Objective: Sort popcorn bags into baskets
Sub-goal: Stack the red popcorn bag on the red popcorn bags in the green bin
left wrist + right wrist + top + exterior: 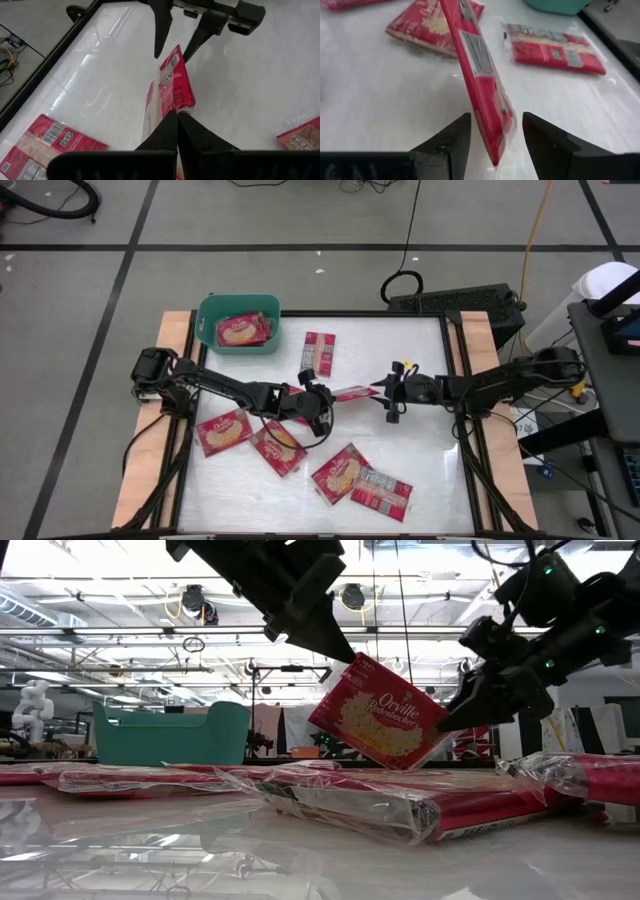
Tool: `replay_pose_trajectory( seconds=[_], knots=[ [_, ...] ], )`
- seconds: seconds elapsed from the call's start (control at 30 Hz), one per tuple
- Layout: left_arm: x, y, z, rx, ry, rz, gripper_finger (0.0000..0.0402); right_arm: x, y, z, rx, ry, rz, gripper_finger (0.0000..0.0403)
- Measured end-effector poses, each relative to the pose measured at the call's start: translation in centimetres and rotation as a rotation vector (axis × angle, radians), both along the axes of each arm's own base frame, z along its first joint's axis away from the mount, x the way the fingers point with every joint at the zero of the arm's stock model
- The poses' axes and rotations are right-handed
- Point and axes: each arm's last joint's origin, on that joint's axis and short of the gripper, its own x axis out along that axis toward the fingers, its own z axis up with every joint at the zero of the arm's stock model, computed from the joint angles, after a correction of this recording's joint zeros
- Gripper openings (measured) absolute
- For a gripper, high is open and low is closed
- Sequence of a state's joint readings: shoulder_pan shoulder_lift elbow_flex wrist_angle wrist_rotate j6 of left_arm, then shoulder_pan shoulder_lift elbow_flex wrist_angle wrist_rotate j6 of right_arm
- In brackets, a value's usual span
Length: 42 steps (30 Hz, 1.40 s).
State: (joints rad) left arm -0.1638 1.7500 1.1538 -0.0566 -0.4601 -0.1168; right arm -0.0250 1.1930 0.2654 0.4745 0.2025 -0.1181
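Packets lying flat (pixel 400 802) fill the table's front edge in the low view. Behind them, held bag (pixel 385 722) hangs tilted above mid-table, one corner clamped in the left gripper (pixel 177 114). Its far end sits between the spread fingers of the right gripper (pixel 496 136), which are not pinching it. Bin (pixel 238 323) at far-left corner holds several bags (pixel 243 330).

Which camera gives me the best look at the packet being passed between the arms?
Low view: the lifted packet hangs clear of the table, its printed face fully readable. High view shows it small, between the arms. Left wrist view shows it edge-on, pinched by the left jaws; right wrist view, edge-on between the open right jaws.
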Motion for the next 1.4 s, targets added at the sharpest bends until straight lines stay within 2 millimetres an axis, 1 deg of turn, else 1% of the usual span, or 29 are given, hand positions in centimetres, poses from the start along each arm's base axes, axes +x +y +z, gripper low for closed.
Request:
replay_pose_trajectory(
  seconds=[0.07,0.13,0.2,0.33,0.4,0.47,0.53,0.67,0.8,0.9,0.93,1.0,1.07,1.13,1.2,1.3,1.4],
  knots=[
    [0.0,0.0,0.0,-0.002,-0.001,0.0,0.0001,0.1,-0.1,-0.2,0.021,0.005,0.023,0.0162],
    [0.0,0.0,0.0,-0.002,-0.001,-0.001,0.0001,0.3,-0.1,-0.5,0.033,0.006,0.024,0.0142],
    [0.0,0.0,0.0,0.0,0.001,-0.004,0.0001,0.5,-0.1,-0.6,0.04,-0.008,0.02,0.011],
    [-0.1,0.0,0.0,0.01,0.02,-0.009,0.0002,1.1,-0.1,-0.7,0.041,-0.057,0.031,0.0026],
    [-0.5,0.1,0.4,0.025,0.038,-0.019,0.0007,1.3,-0.1,-0.6,0.04,-0.081,0.042,0.0011],
    [-0.8,0.2,0.9,0.048,0.042,-0.004,0.0018,1.3,-0.1,-0.4,0.048,-0.108,0.045,0.0016],
    [-1.7,0.3,1.6,0.09,0.07,0.023,0.0032,1.4,-0.1,0.1,0.055,-0.144,0.041,0.0018],
    [-3.7,0.2,3.9,0.134,0.071,0.082,0.0073,1.7,-0.1,1.3,0.056,-0.184,0.041,0.0007],
    [-6.1,0.5,6.2,0.087,0.058,0.133,0.011,2.5,-0.2,3.2,0.078,-0.217,0.027,0.0007],
    [-7.6,1.0,7.0,0.055,0.072,0.19,0.0122,3.3,-0.7,5.1,0.143,-0.209,-0.027,0.0008],
    [-8.1,1.1,7.2,0.049,0.082,0.211,0.0123,3.6,-0.9,5.6,0.162,-0.185,-0.045,0.0008],
    [-9.1,1.1,7.0,0.054,0.136,0.254,0.0122,4.2,-1.1,6.7,0.181,-0.12,-0.069,0.0008],
    [-9.5,1.1,6.7,0.053,0.159,0.291,0.012,4.6,-1.2,7.7,0.185,-0.065,-0.077,0.0008],
    [-10.0,1.1,6.3,0.067,0.208,0.313,0.012,5.2,-1.4,8.8,0.178,-0.047,-0.077,0.0008],
    [-10.1,1.0,6.3,0.072,0.204,0.325,0.012,5.5,-1.5,9.8,0.165,-0.045,-0.074,0.0008],
    [-10.0,1.0,5.7,0.078,0.19,0.321,0.012,5.9,-1.9,11.4,0.149,-0.039,-0.08,0.0008],
    [-10.2,1.3,5.9,0.121,0.13,0.308,0.012,6.0,-2.5,12.8,0.156,-0.009,-0.108,0.0008]
  ],
)
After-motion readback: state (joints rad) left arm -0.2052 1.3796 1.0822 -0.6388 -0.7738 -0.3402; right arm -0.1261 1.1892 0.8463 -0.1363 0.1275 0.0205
